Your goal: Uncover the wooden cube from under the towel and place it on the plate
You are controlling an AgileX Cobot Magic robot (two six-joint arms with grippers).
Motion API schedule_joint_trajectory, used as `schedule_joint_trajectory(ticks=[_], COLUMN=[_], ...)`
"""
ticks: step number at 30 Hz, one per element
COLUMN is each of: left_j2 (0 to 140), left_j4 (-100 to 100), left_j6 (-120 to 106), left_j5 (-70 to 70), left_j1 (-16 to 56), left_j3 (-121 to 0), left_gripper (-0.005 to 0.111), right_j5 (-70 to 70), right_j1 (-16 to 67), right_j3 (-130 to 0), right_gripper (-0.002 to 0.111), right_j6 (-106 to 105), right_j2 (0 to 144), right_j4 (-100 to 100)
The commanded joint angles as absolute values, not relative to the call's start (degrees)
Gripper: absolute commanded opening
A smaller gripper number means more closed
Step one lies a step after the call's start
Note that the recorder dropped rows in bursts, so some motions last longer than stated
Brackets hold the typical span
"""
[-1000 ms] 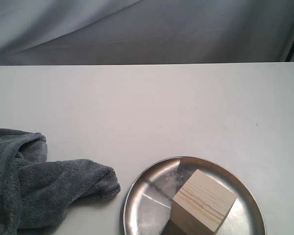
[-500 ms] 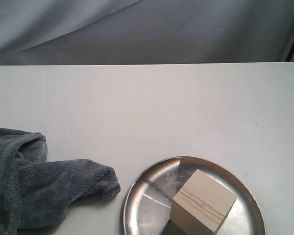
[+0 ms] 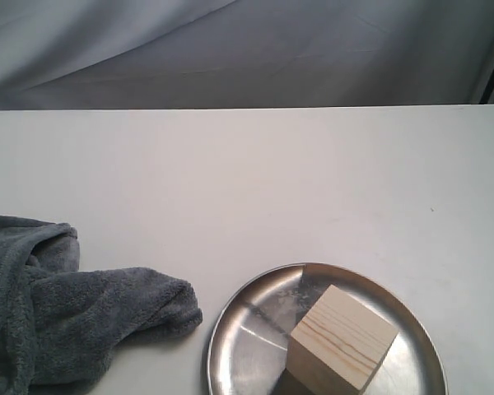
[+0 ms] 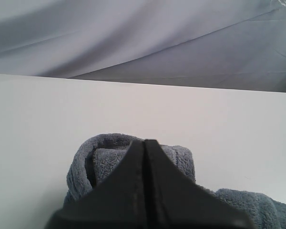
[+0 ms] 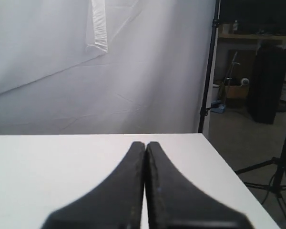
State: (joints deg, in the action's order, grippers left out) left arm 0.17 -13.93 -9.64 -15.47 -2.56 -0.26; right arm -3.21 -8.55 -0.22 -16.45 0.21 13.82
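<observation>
The black left gripper (image 4: 144, 141) has its two jaws pressed flat together, with nothing between them. Taking its pointing direction as twelve o'clock, a crumpled grey-blue towel (image 4: 109, 160) lies at twelve o'clock, just past the tips, on a white table (image 4: 38, 119). A grey cloth backdrop (image 4: 133, 38) hangs beyond.

Grained pale wood cube (image 3: 341, 349), scuffed shiny steel plate (image 3: 245, 331), plush cloth towel (image 3: 66, 319).
</observation>
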Motion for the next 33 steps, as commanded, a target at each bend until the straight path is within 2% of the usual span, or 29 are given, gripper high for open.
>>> schedule_joint_trajectory(ticks=[1,4,14,20,27,33], left_j2=[0.0,0.0,0.0,0.0,0.0,0.0], left_j4=[-14.2,-14.2,-14.2,-14.2,-14.2,-14.2], left_j6=[-9.1,-9.1,-9.1,-9.1,-9.1,-9.1], left_j5=[-15.0,-15.0,-15.0,-15.0,-15.0,-15.0], left_j1=[-2.1,-2.1,-2.1,-2.1,-2.1,-2.1], left_j3=[0.0,0.0,0.0,0.0,0.0,0.0], left_gripper=[0.0,0.0,0.0,0.0,0.0,0.0], right_j5=[-4.2,-3.8,-3.8,-10.8,-18.3,-18.3], right_j1=[-8.5,-8.5,-8.5,-8.5,-8.5,-8.5], right_j3=[0.0,0.0,0.0,0.0,0.0,0.0], right_gripper=[0.0,0.0,0.0,0.0,0.0,0.0], right_j6=[-16.0,-7.8,-7.4,-11.1,-11.2,-11.2], right_j2=[0.0,0.0,0.0,0.0,0.0,0.0], right_j4=[6.7,7.1,6.9,-0.6,0.0,0.0])
